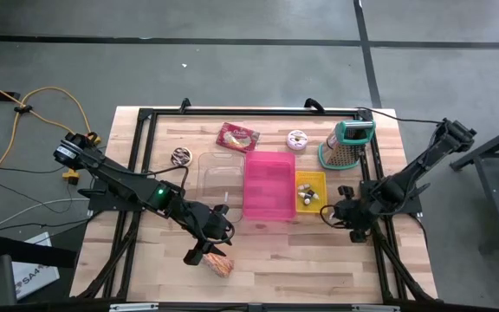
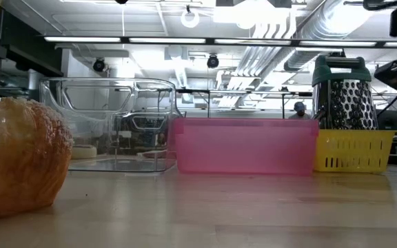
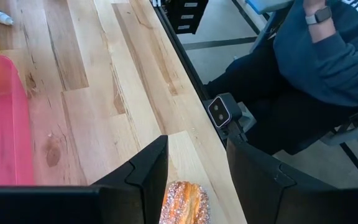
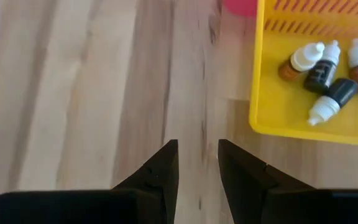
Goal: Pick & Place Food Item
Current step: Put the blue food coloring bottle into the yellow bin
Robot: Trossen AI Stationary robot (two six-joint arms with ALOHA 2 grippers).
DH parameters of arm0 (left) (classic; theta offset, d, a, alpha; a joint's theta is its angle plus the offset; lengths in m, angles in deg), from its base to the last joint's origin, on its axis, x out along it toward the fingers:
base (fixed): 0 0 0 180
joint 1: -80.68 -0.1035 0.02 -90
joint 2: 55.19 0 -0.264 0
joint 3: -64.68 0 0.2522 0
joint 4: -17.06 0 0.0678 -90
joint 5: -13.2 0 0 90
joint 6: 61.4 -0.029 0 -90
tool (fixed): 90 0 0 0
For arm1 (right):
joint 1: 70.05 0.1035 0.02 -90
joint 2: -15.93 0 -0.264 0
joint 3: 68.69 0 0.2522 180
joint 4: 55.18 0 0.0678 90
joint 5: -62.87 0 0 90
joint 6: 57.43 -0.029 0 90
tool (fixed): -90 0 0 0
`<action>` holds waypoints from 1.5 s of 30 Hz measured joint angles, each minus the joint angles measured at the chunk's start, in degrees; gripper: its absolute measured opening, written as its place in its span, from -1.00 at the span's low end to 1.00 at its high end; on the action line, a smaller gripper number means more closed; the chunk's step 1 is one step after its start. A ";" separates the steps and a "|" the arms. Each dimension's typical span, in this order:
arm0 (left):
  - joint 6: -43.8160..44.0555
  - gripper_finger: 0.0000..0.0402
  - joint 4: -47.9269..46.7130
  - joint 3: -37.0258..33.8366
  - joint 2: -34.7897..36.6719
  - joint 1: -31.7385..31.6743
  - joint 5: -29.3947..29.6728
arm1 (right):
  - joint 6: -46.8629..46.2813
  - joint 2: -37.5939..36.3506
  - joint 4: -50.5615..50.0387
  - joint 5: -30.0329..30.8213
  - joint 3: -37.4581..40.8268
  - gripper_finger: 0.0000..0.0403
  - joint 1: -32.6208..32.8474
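- The golden, sugar-crusted pastry (image 1: 218,264) lies on the bare wooden table (image 1: 301,260) at the lower left of the high view, apart from the containers, probably awaiting pickup.
- The left gripper (image 1: 208,254) hangs well above it, fingers (image 3: 148,174) apart, holding nothing.
- The right gripper (image 4: 197,165) waits right of centre beside the yellow slotted basket (image 4: 272,112) of small bottles, its fingers narrowly parted and empty.
- The pink translucent bin (image 1: 269,185) sits mid-table, a likely destination.

Left pincer (image 1: 208,256) angled downward, fingers (image 3: 148,171) parted, arm reaching inward. Right pincer (image 1: 329,215) tilts steeply down, its fingers (image 4: 166,163) narrowly apart.
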 joint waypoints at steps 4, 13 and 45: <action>0.00 -0.21 0.00 0.00 0.00 0.00 0.00 | 1.55 2.89 -0.05 0.08 0.00 -0.50 0.00; 0.00 -0.21 0.00 0.00 0.00 0.00 -0.01 | 3.44 7.48 -0.12 -0.24 0.00 -0.50 0.00; 0.00 -0.21 0.00 0.00 0.00 0.00 0.00 | 3.11 12.61 -0.64 1.11 0.00 -0.49 -2.38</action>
